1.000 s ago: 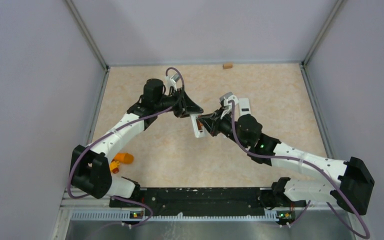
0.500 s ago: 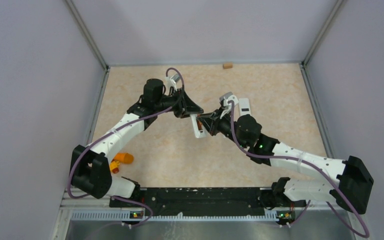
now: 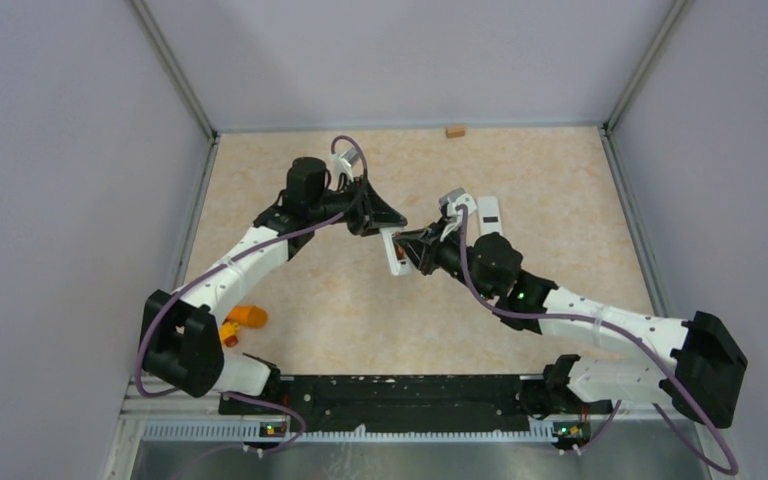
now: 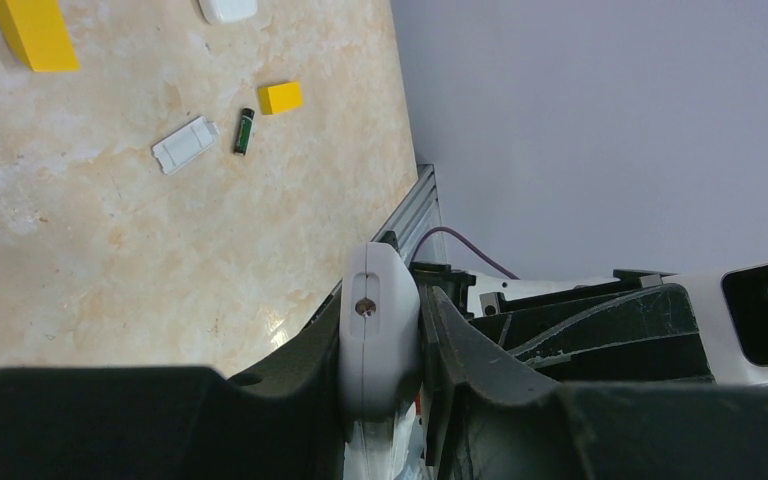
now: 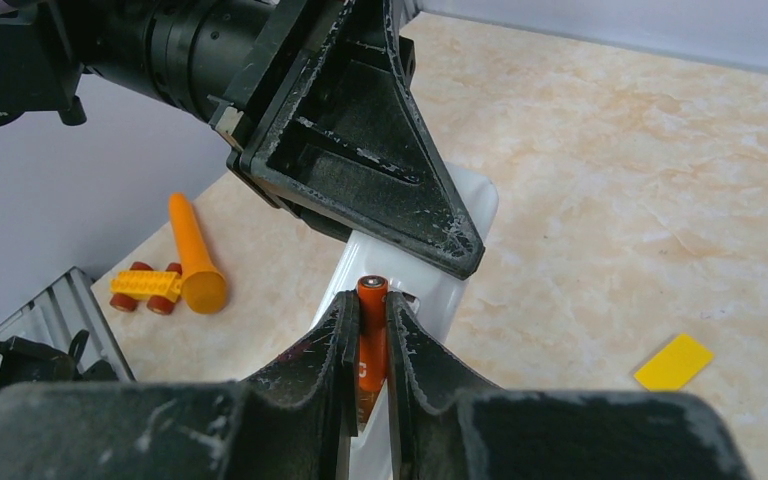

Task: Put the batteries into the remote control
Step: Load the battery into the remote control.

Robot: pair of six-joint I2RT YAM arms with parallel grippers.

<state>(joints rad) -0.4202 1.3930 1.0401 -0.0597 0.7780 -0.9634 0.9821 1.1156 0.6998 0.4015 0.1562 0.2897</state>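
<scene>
My left gripper point(image 3: 384, 226) is shut on the slim white remote control point(image 3: 396, 256) and holds it above the table; in the left wrist view the remote's end point(image 4: 379, 345) sits between the fingers of that gripper point(image 4: 384, 325). My right gripper point(image 5: 370, 305) is shut on an orange-and-black battery point(image 5: 371, 345), with the battery's tip over the remote's back point(image 5: 452, 290). In the top view the right gripper point(image 3: 416, 250) meets the remote. A dark battery point(image 4: 244, 131) lies on the table beside a white cover point(image 4: 186, 145). The third battery is out of view.
An orange cylinder point(image 3: 251, 316) and a yellow wheeled block point(image 5: 146, 286) lie near the left wall. Yellow blocks point(image 4: 281, 97) point(image 5: 673, 362) lie on the table. A second white remote point(image 3: 488, 212) lies behind the right wrist. A small brown block point(image 3: 454, 130) sits at the far edge.
My right gripper has stayed almost still with the battery, at the remote. The left arm and the remote have barely moved.
</scene>
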